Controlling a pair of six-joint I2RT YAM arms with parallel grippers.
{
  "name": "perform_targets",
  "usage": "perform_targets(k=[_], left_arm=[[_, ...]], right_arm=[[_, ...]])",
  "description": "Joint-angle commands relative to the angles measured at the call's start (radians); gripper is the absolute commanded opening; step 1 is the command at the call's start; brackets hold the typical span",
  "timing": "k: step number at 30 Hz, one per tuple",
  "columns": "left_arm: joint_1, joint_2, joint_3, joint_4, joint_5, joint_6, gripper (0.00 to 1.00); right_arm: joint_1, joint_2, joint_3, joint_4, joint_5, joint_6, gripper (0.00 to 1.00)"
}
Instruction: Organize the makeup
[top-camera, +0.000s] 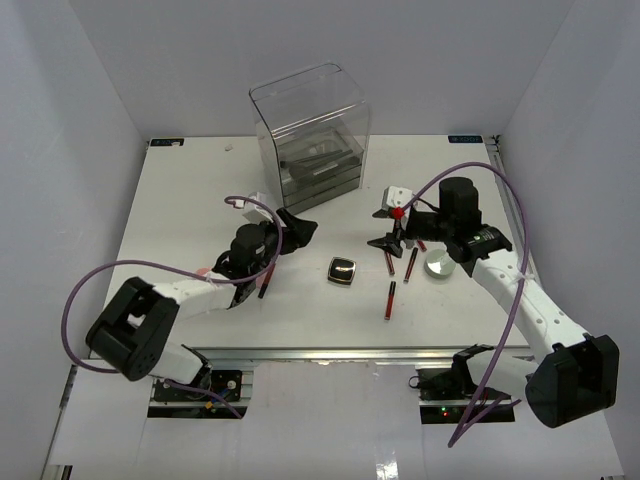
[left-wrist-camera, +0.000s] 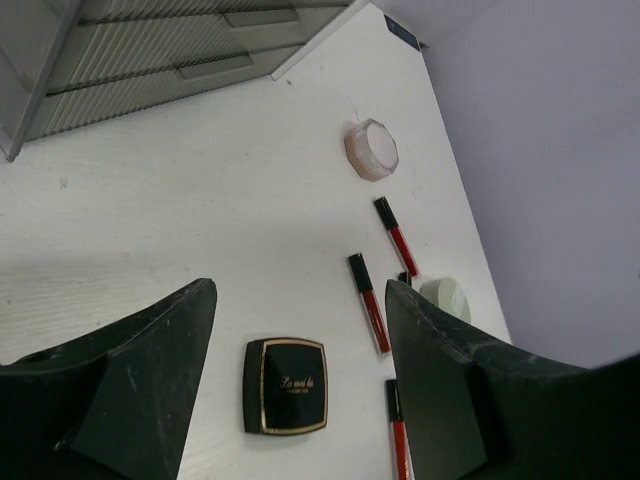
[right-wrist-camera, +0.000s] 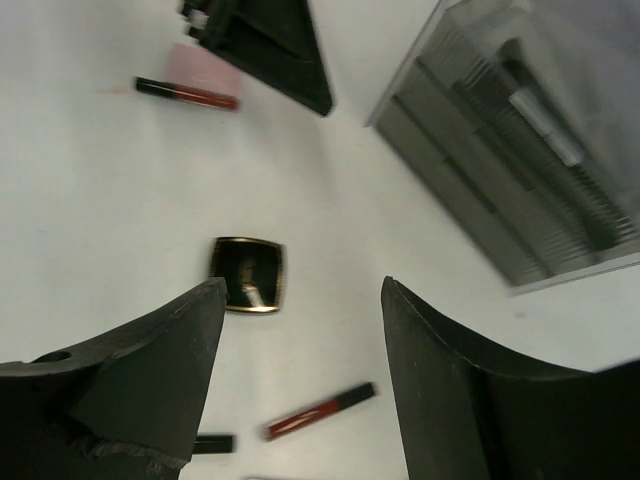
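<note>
Left pincer (left-wrist-camera: 298, 290) and right pincer (right-wrist-camera: 300, 283) stand spread (both empty). The black compact (top-camera: 342, 271) lies between them, seemingly nearer the right.

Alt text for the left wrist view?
Open left gripper above a white table, a black square compact between its fingers; three red-and-black tubes, a white-pink jar and a pale round tin lie right, the clear drawer box top left.

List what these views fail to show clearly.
- Acrylic drawer box contents: top view, reflections; right wrist, blurred.
- Round tin: left wrist, half behind a black finger.
- Pink palette: right wrist, blurred.
- Lowest red tube: left wrist, cut by bottom edge.
</note>
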Motion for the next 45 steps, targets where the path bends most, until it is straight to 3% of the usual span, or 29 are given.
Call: perform_targets(k=[1,4,12,18,24,32,39,45], left_arm=[[-0.018,0.16,0.068,0.251,-0.133,-0.254,0.79],[-0.026,0.293,0.137,0.346,-0.184,-0.282,0.79],[-0.027,0.568,0.262,0.585,-0.333,-0.384,0.73],[-0.027,0.658,0.358,0.605,-0.391,-0.422,0.7],[-0.02,0.71,0.421,0.595,-0.412,-0.429,0.64],[-0.001,0.752,0.452,0.539,-0.405,-0.524,0.48],[0.005,0.749,0.469,0.481,-0.408,-0.567,0.51],[0.015,0.75,0.49,0.386,-0.408,-0.643,0.48]], right_arm=[[-0.145,-0.017,-0.081,-0.024,-0.318,0.24,0.7],[-0.236,-0.031,-0.101,-0.017,-0.391,0.252,0.69],[-0.289,-0.059,-0.15,0.017,-0.394,0.26,0.65],[-0.307,-0.1,-0.18,0.046,-0.427,0.266,0.62],[-0.316,-0.117,-0.192,0.057,-0.436,0.265,0.6],[-0.36,-0.153,-0.211,0.083,-0.481,0.288,0.6],[-0.364,-0.158,-0.217,0.094,-0.504,0.303,0.59],[-0.409,-0.165,-0.223,0.112,-0.521,0.326,0.59]])
